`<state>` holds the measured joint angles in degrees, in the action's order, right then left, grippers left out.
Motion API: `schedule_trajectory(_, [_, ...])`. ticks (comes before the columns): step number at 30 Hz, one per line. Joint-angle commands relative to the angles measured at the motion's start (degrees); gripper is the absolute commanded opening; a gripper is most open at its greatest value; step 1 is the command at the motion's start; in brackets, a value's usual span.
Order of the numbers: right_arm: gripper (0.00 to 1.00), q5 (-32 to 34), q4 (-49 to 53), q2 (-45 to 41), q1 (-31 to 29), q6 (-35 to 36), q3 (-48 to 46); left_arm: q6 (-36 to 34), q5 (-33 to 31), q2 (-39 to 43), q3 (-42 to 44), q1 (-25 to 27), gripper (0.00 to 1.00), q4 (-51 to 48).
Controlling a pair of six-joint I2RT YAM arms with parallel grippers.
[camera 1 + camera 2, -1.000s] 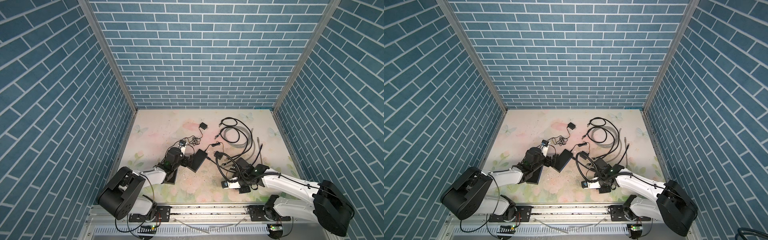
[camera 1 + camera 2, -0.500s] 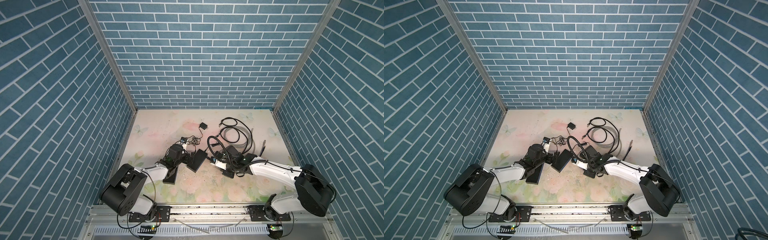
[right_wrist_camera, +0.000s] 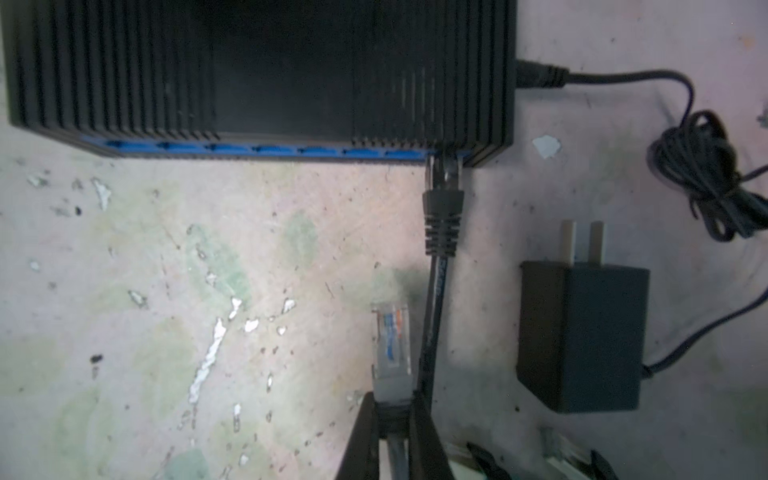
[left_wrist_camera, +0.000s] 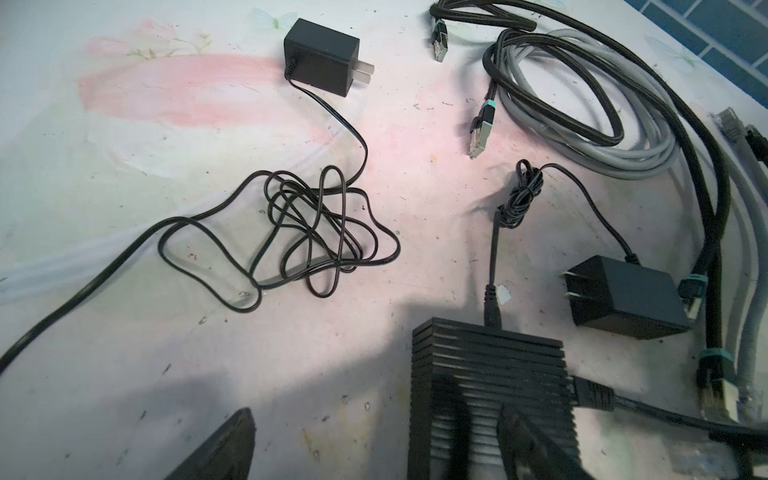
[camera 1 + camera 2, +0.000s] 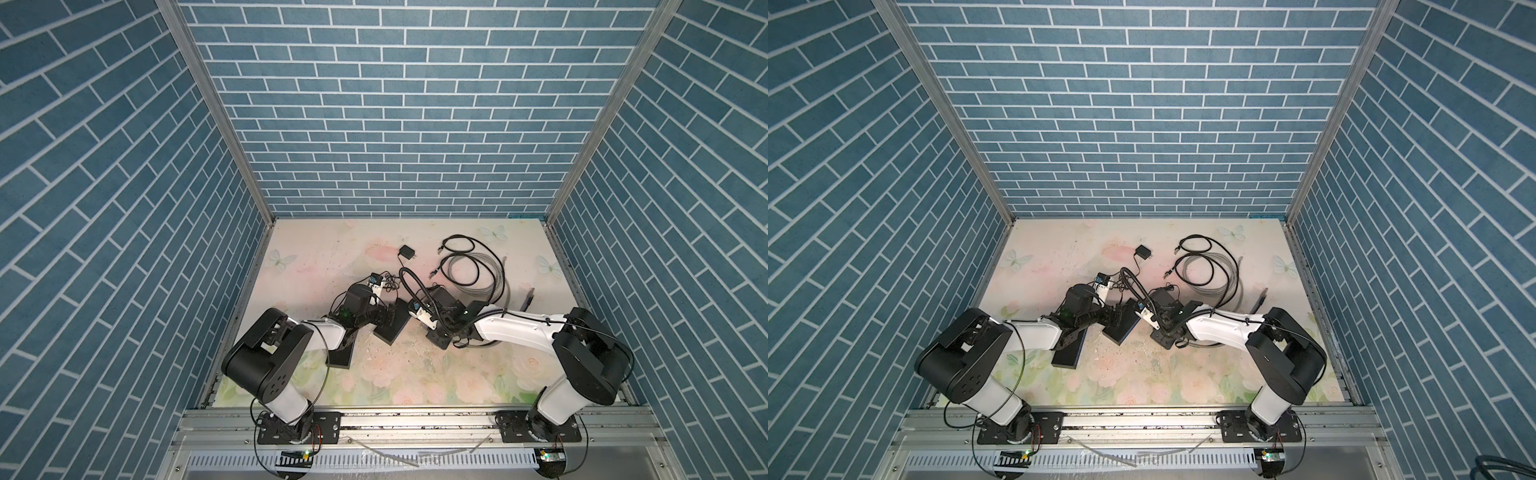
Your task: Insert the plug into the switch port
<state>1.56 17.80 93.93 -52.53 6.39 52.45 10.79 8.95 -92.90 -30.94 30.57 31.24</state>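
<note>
Floral-print surface (image 5: 415, 374), scuffed, speckled with grit. Lying on it: ribbed black switch (image 4: 486, 365); power adapter (image 4: 627, 299) just beside it; second adapter (image 4: 322, 62) farther off; tangled thin cord (image 4: 316, 232); coiled grey and black cables (image 4: 582, 137)

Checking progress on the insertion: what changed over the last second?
The right gripper, jaws shut on the plug throughout, swung from the front of the table toward the switch; the plug now faces its blue ports, not yet inserted. The left gripper, the switch and the spare cables hardly moved.

Blue brick-pattern walls (image 5: 374, 124) on three sides, pale floral tabletop (image 5: 415, 374) (scuffed, butterflies printed), aluminium corner posts (image 5: 217, 108)
</note>
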Motion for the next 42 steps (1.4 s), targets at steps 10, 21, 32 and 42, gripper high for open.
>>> schedule_trajectory(10, [0.0, -0.5, -2.2, 7.4, -2.2, -6.8, 6.8, 3.2, 4.5, -2.3, -1.8, 0.4, 0.82, 2.3])
schedule_trajectory(21, [0.0, -0.7, -3.8, 10.0, -2.2, -7.2, 9.4, 3.5, 5.0, -3.5, -2.2, 2.6, 0.77, 1.4])
schedule_trajectory(32, [0.0, 0.8, -8.2, 10.7, -2.2, -7.8, 10.1, 3.9, 7.0, -4.0, -2.0, 3.1, 0.73, 1.7])
schedule_trajectory(42, [0.0, -0.5, -14.4, 9.9, -2.2, -8.0, 9.0, 4.8, 8.2, -4.4, -0.7, 3.2, 0.73, 3.8])
